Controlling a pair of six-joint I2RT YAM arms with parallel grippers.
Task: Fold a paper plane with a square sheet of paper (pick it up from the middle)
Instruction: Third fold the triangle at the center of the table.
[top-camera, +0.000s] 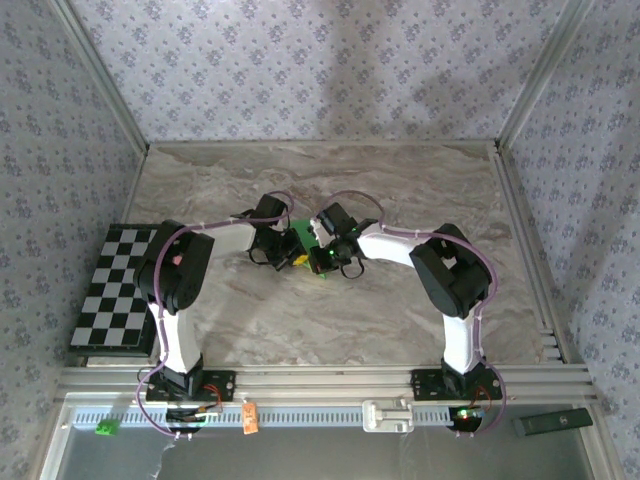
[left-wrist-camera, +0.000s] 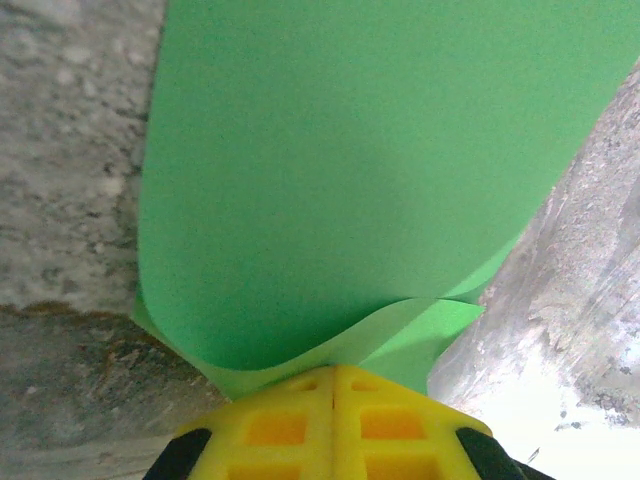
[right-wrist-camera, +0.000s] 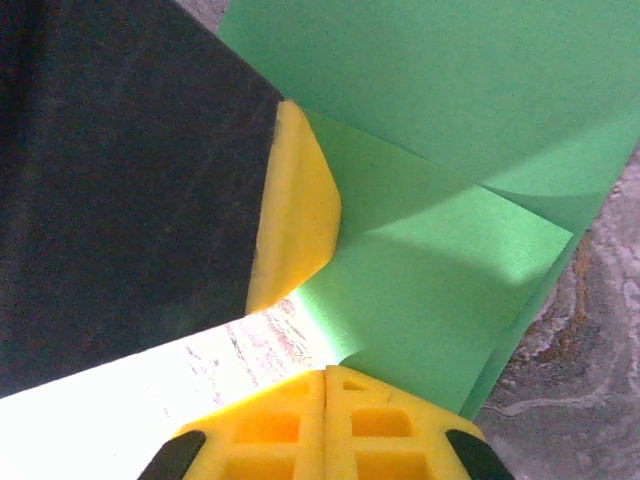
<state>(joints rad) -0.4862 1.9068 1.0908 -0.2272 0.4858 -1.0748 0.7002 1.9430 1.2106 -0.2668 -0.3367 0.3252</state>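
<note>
The square sheet of paper (top-camera: 300, 233) is bright green and partly folded, at the middle of the marble table (top-camera: 400, 180) between both grippers. In the left wrist view the paper (left-wrist-camera: 340, 170) curls in two layers down into my left gripper (left-wrist-camera: 335, 368), whose yellow fingers are shut on its edge. My right gripper (right-wrist-camera: 328, 372) is shut too, its tips against the paper's (right-wrist-camera: 440, 270) lower corner; I cannot tell whether paper is pinched there. The left gripper's yellow finger (right-wrist-camera: 298, 210) touches the paper's edge. From above, the left gripper (top-camera: 296, 258) and right gripper (top-camera: 322, 262) nearly meet.
A black-and-white checkered board (top-camera: 115, 285) lies at the table's left edge. On the front rail sit a tiny green cube (top-camera: 105, 428), an orange clip (top-camera: 250, 418) and a black bar (top-camera: 553, 422). Patterned walls (top-camera: 320, 60) close in the back and sides.
</note>
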